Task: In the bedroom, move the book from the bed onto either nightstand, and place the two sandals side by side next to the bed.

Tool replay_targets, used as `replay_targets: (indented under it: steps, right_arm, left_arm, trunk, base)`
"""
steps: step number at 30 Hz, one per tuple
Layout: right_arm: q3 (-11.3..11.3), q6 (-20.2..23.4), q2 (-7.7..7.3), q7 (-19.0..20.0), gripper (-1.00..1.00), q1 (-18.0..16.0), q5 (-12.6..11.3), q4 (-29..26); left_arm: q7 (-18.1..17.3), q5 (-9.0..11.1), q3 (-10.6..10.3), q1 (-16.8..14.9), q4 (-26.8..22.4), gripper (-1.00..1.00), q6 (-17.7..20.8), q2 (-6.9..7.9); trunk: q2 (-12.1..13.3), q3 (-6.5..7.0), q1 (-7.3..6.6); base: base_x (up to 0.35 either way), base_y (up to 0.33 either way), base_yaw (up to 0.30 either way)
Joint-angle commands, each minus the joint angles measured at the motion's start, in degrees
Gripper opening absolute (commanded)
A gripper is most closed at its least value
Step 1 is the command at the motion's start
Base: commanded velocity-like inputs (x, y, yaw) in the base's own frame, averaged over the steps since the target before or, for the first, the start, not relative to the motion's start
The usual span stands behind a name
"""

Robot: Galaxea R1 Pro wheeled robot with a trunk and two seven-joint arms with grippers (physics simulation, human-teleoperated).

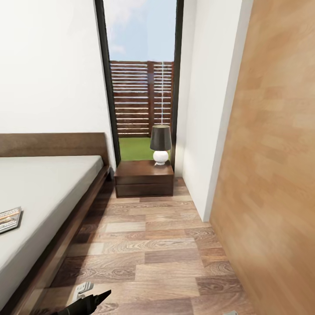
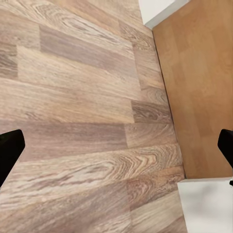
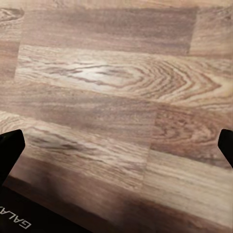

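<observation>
With both grippers (image 2: 116,145) (image 3: 116,145) spread and empty, we should roll closer to the bed (image 1: 43,188), square to the book (image 1: 9,218) near its edge, before reaching.

Dark robot body panel (image 3: 29,216): white letters "GALA", cut off at the picture's edge.
Thin dark-covered book (image 1: 9,218) on the grey bed: lettering too small to read.
</observation>
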Motion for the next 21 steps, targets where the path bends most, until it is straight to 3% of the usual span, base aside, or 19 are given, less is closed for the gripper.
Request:
replay_targets:
  steps: [1,9,21]
  right_arm:
    - [-0.3,0.1,-0.01,0.2,1.00,0.0,0.6,-0.1]
    - [-0.3,0.1,-0.01,0.2,1.00,0.0,0.6,-0.1]
    - [-0.3,0.1,-0.03,0.2,1.00,0.0,0.6,-0.1]
  left_arm:
    - [-0.1,-0.3,0.3,0.0,0.0,1.00,-0.2,0.01]
    - [-0.1,-0.3,0.3,0.0,0.0,1.00,-0.2,0.01]
    - [-0.1,-0.3,0.3,0.0,0.0,1.00,-0.2,0.01]
  trunk:
    - [0.0,-0.06,0.01]
    - [0.0,-0.06,0.01]
    - [0.0,-0.06,0.01]
  base:
    - [0.208,0.000,0.000]
    - [0.255,0.000,0.000]
    - [0.070,-0.040,0.000]
